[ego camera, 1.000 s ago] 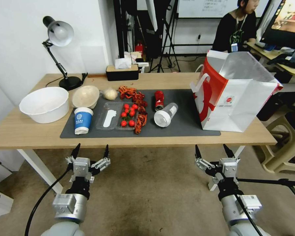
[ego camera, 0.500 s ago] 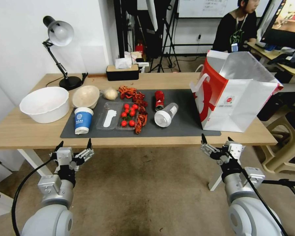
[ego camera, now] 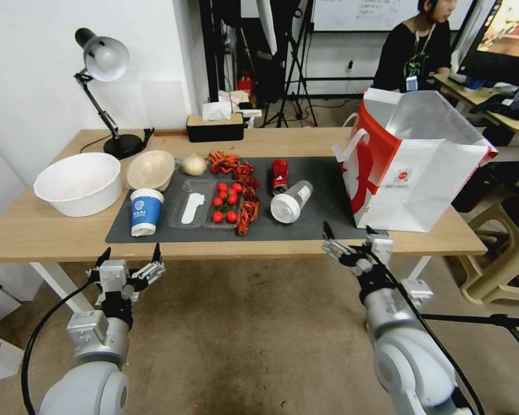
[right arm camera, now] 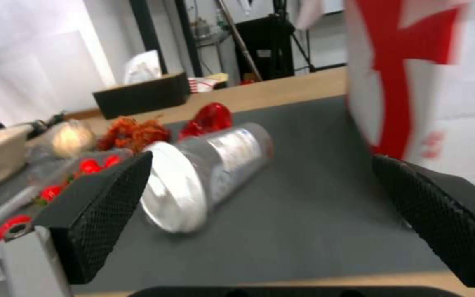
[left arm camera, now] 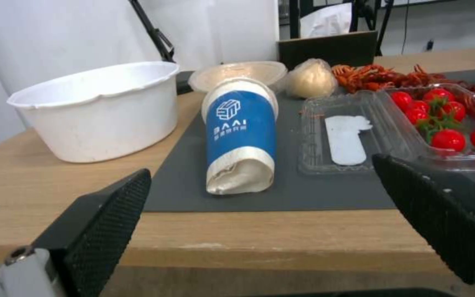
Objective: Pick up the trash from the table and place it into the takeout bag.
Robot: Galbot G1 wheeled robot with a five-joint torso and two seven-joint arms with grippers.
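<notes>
Right gripper (ego camera: 348, 234) was at the table's (ego camera: 52, 236) front edge, jaws spread wide and empty, lined up on the clear plastic cup (ego camera: 292, 202) lying on its side, probably as the nearest trash to the takeout bag (ego camera: 412, 161). Left gripper (ego camera: 129, 256) was also wide open and empty, low before the edge, facing the tipped blue paper cup (left arm camera: 240, 134). Nothing bagged yet, I'd judge; crushed red can (ego camera: 280, 174) lay on the mat (ego camera: 323, 222).
</notes>
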